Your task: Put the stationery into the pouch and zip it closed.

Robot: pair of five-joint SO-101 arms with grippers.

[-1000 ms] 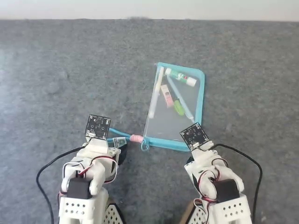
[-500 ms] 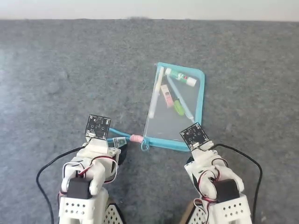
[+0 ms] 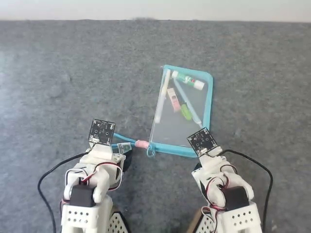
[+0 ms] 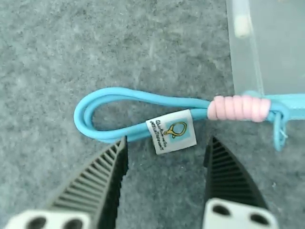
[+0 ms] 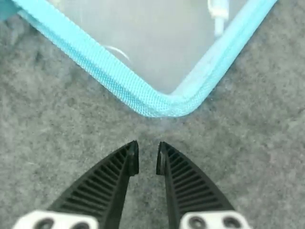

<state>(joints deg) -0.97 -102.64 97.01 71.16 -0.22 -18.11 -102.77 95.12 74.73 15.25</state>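
The pouch (image 3: 171, 130) lies flat on the grey tabletop (image 3: 73, 73) with its zipped edge facing the two arms. The stationery is already inside it: a white pen (image 3: 162, 95), a glue stick (image 3: 188, 80), a blue pen (image 3: 187, 102) and two short pieces, one pink (image 3: 173, 98) and one green (image 3: 186, 112). From the pouch corner nearest the left arm, a blue pull cord (image 4: 80, 117) trails away from the pouch along the line of that edge. It is bound by a pink wrap (image 4: 238, 108) next to the corner and carries a small white tag (image 4: 171, 130). The left gripper (image 4: 167, 145) is spread wide and holds nothing, with the cord just beyond its fingertips and the tag between them. The cord's long axis runs from one finger toward the other, along the line on which they close rather than across it. The left arm is clearly the nearer one to the cord. Taking the cord would probably mean easing forward, and perhaps turning the wrist so the fingers close across it. The right gripper (image 5: 147, 145) sits just off the other end of the zipped edge, at the pouch's rounded corner. Its fingers are almost pressed together around nothing and are not touching the blue border. The slider appears to sit at the cord-side corner, so the zip may be fully run, but the pictures cannot confirm that the teeth are shut.
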